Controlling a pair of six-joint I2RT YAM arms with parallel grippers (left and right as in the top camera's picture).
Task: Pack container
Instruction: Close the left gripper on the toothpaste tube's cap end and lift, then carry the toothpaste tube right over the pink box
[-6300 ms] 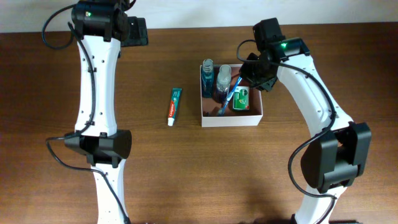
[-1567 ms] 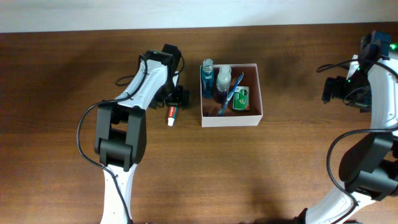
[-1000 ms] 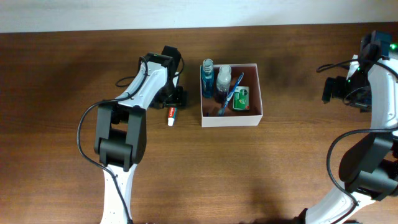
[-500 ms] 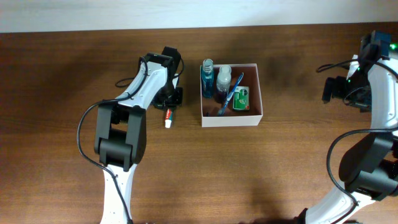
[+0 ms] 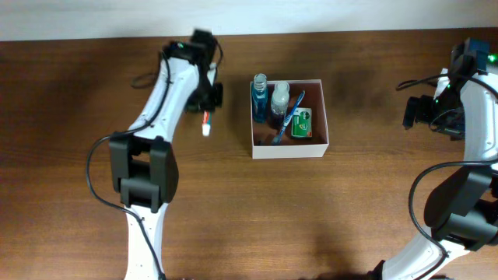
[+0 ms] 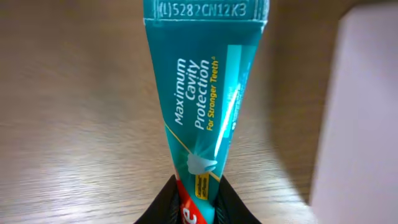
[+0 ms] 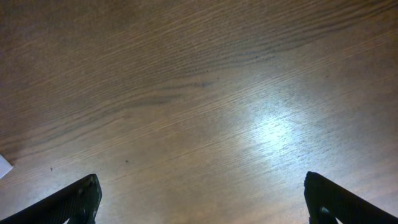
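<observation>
The container (image 5: 317, 143) is a square white-walled box in mid-table; its near wall shows at the right edge of the left wrist view (image 6: 364, 124). Inside it are two blue bottles (image 5: 259, 97), a blue toothbrush (image 5: 289, 115) and a green packet (image 5: 303, 124). My left gripper (image 5: 207, 98) is left of the box, shut on a teal and red toothpaste tube (image 6: 205, 106) that hangs above the wood; its white cap end (image 5: 205, 127) points toward the front. The tube's crimped end fills the left wrist view beyond the gripper (image 6: 198, 208). At the far right my right gripper (image 7: 202, 202) stands wide open over bare wood.
The brown wooden table (image 5: 327, 210) runs to a pale wall along the back edge. The right arm (image 5: 475, 117) stands at the far right edge, well away from the box.
My left gripper has shut on the toothpaste tube and carried it off the table, toward the back and slightly left. The right arm has moved away from the box to the far right.
</observation>
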